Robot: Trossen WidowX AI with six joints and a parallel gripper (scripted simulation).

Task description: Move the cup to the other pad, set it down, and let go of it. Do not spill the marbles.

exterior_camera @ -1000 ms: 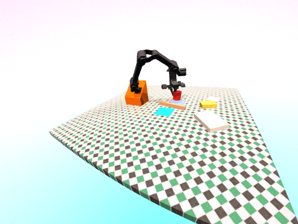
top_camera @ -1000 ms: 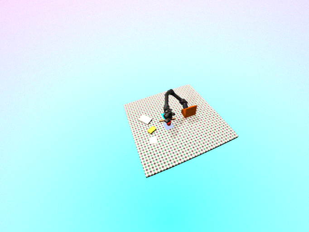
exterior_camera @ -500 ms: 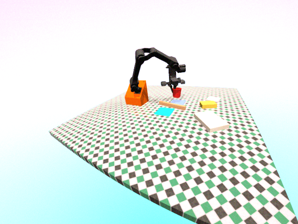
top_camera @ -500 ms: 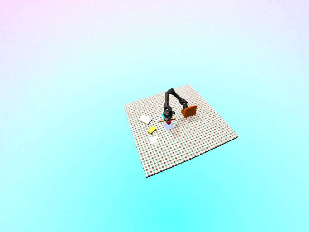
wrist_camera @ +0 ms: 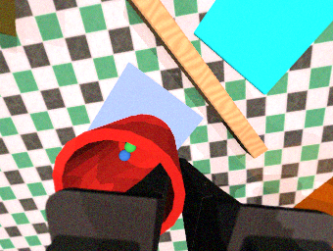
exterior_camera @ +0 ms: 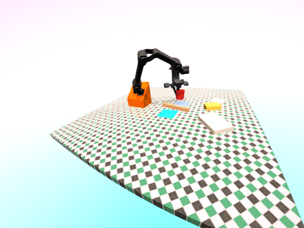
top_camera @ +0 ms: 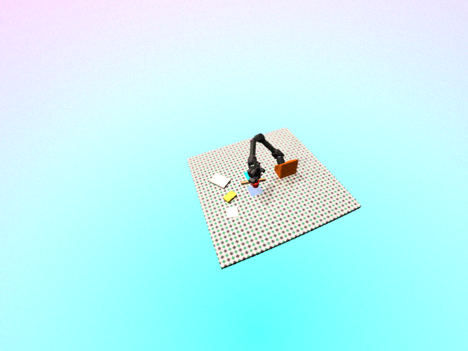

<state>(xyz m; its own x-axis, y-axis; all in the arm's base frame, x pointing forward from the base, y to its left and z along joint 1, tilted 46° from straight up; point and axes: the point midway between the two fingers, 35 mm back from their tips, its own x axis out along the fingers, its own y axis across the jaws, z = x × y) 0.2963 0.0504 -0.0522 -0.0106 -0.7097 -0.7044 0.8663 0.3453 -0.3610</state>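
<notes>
The red cup point(top_camera: 255, 185) point(exterior_camera: 180, 94) point(wrist_camera: 153, 126) hangs roughly upright in the air above the lavender pad point(top_camera: 254, 192) point(exterior_camera: 182, 103) point(wrist_camera: 142, 93). My gripper point(exterior_camera: 176, 90) point(wrist_camera: 173, 162) is shut on the cup's wall, one finger inside the cup and one outside. A green marble point(wrist_camera: 129, 147) and a blue marble point(wrist_camera: 124, 155) lie inside the cup; the fingers and rim hide part of its inside. The cyan pad point(top_camera: 246, 175) point(exterior_camera: 167, 113) point(wrist_camera: 269, 39) lies bare on the table.
A low wooden bar point(top_camera: 245, 182) point(exterior_camera: 175, 107) point(wrist_camera: 201, 78) lies between the two pads. A yellow block point(top_camera: 229, 196) point(exterior_camera: 212, 106), a thick white slab point(top_camera: 219, 179) point(exterior_camera: 215, 121) and a flat white square point(top_camera: 232, 212) point(exterior_camera: 218, 100) lie off to one side. An orange block point(top_camera: 287, 168) point(exterior_camera: 140, 101) stands at the arm's base.
</notes>
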